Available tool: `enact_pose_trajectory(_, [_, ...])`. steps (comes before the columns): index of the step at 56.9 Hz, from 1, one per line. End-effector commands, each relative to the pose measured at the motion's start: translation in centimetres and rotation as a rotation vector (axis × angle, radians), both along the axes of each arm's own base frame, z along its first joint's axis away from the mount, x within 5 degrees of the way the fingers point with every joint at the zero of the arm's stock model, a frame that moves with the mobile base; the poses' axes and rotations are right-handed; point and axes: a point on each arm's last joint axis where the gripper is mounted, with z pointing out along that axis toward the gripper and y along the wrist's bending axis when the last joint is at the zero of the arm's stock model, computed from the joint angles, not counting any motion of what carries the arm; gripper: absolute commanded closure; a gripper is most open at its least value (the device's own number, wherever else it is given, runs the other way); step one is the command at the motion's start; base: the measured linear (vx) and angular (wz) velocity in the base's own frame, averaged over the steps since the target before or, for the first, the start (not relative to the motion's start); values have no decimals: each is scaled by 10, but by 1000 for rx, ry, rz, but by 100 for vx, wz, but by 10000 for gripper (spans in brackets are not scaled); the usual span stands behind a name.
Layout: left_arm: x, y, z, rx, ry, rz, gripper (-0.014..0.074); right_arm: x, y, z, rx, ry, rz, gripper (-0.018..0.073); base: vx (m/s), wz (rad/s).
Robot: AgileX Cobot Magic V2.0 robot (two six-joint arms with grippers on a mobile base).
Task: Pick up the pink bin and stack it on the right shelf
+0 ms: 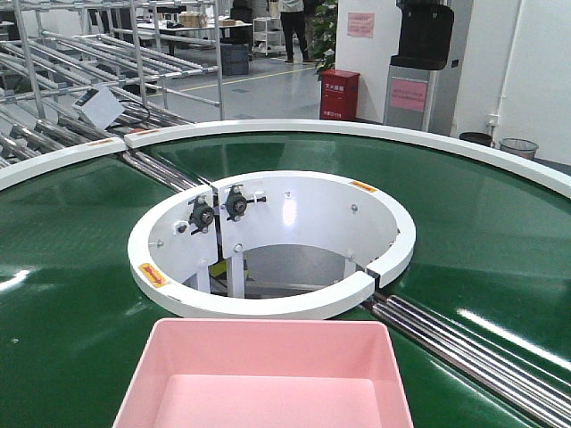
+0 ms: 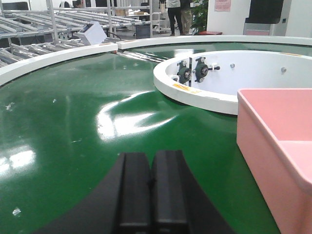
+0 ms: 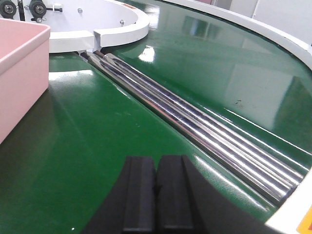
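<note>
A wide, shallow, pale-pink plastic bin [image 1: 268, 379] with a rolled rim sits upright, open side up, on a glossy green curved conveyor belt [image 1: 71, 267]. It lies between the two claws, and neither touches it.

The left claw [image 2: 151, 168] is black. Its fingers are pressed together with nothing between them, low over the belt. The pink bin [image 2: 273, 146] stands ahead of this claw and to its right, clearly apart.

The right claw [image 3: 156, 170] is also closed on nothing. The pink bin [image 3: 19, 73] is ahead of it and to its left.

Beyond the bin, farther from both claws, is a white round guard ring [image 1: 294, 214]. A band of shiny steel rollers [image 3: 195, 126] runs diagonally across the belt, ahead and right of the right claw.
</note>
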Motion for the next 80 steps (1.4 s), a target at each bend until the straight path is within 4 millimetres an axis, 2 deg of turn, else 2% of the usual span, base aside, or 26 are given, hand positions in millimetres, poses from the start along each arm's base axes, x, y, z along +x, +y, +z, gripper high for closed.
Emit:
enact_pose_trajectory(1, [2, 0, 4, -6, -66, 1, 601, 1, 1, 8, -41, -89, 20, 571, 0, 0])
enact_pose_trajectory(6, [2, 0, 4, -6, -66, 1, 601, 1, 1, 9, -48, -95, 22, 571, 0, 0])
enact_pose_trajectory(16, [2, 0, 7, -6, -96, 1, 601, 2, 5, 21, -33, -233, 57, 571, 0, 0])
enact_pose_trajectory(23, [0, 0, 20, -3, -242, -3, 601, 2, 8, 32, -33, -354, 91, 571, 0, 0])
enact_pose_trajectory(29, [-4, -1, 39, 0, -400, -7, 601, -3, 12, 54, 24, -530, 128, 571, 0, 0])
enact_pose_trajectory(32, [-8, -1, 55, 1, -461, -7, 601, -7, 11, 70, 74, -584, 129, 571, 0, 0])
enact_pose_trajectory(39, [-23, -1, 124, 5, -555, -5, 601, -16, 9, 127, 136, -625, 104, 569, 0, 0])
enact_pose_trajectory(45, [-21, -1, 169, 12, -464, 1, 601, -10, 7, 163, 120, -558, 78, 569, 0, 0])
enact_pose_trajectory(50, [-5, 0, 188, 13, -342, 4, 601, 4, 5, 177, 106, -462, 57, 568, 0, 0])
enact_pose_trajectory(56, [18, 1, 190, 11, -257, 4, 597, 25, 5, 179, 108, -382, 52, 566, 0, 0])
enact_pose_trajectory(66, [47, 1, 176, 6, -116, 3, 563, 53, 5, 167, 114, -255, 45, 538, 0, 0])
enact_pose_trajectory(75, [50, 1, 170, -5, -54, 3, 419, 67, 5, 160, 124, -195, 41, 437, 0, 0])
enact_pose_trajectory(80, [51, 1, 165, -4, 4, 5, 277, 70, 5, 158, 126, -178, 40, 340, 0, 0])
